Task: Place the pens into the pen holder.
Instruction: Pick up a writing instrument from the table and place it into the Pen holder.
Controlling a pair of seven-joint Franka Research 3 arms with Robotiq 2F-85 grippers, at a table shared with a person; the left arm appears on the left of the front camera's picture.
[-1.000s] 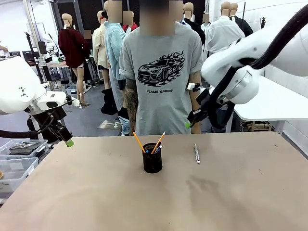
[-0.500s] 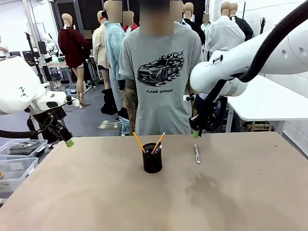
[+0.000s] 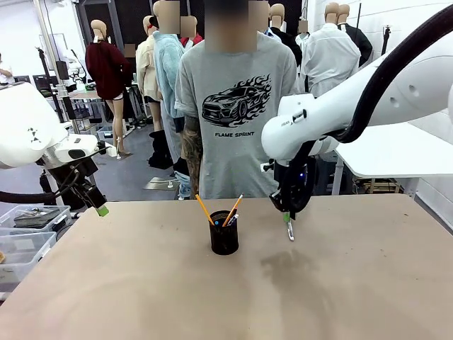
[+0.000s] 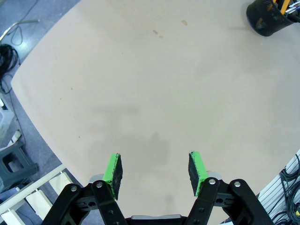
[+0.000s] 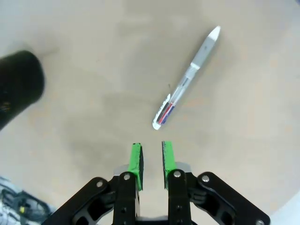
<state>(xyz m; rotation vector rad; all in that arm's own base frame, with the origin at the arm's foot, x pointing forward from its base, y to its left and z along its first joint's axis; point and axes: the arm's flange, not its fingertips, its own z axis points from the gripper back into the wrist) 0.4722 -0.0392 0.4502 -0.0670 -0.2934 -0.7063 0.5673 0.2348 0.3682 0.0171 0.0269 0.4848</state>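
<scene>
Swung down and leftward, right gripper (image 3: pixel 287 217) hangs over the white-silver pen (image 3: pixel 289 228); claw narrow, empty | left gripper (image 4: pixel 154 161) wide, idle

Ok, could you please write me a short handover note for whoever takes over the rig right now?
Left gripper: open, empty, hovering by the left edge of the table.
Right gripper: jaws narrowly apart, empty, hovering low at one end of the white-silver pen.
That pen lies flat on the table, right of the pen holder.
Done: two yellow-orange pencils stand in the pen holder.
Left: grasp the white-silver pen and drop it in.
</scene>
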